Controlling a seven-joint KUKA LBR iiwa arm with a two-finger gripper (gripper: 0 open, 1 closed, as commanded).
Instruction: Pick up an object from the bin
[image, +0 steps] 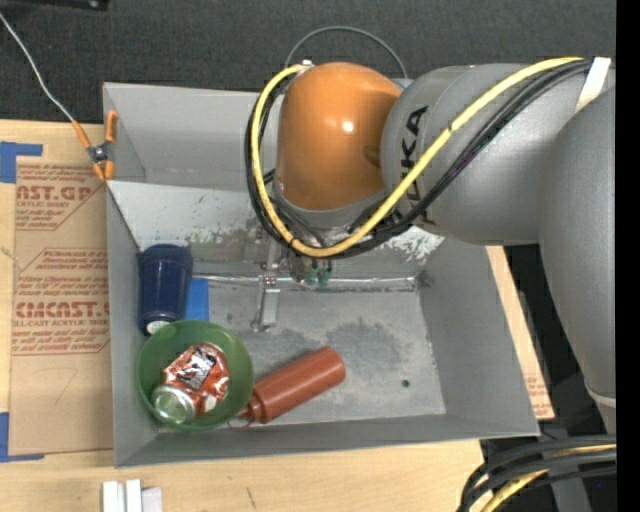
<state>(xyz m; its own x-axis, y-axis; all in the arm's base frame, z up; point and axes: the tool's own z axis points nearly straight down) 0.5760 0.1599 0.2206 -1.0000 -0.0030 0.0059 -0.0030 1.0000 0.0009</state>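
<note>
My gripper (266, 306) hangs under the orange wrist cover, low over the bare floor in the middle of the bin, and nothing shows in its grasp. Nearest to it, at the front, a red-brown squeeze bottle (298, 383) lies on its side. Left of the bottle and touching it stands a green bowl (232, 347), and a crushed red and white can (193, 379) lies inside it. A dark blue cup (163, 287) lies at the left wall. A flat light blue piece (198, 299) sits between that cup and the gripper.
The arm and its orange cover hide the back middle of the bin. Bare scuffed floor stretches to the right of the gripper and of the bottle. All the loose things sit in the left and front-left part.
</note>
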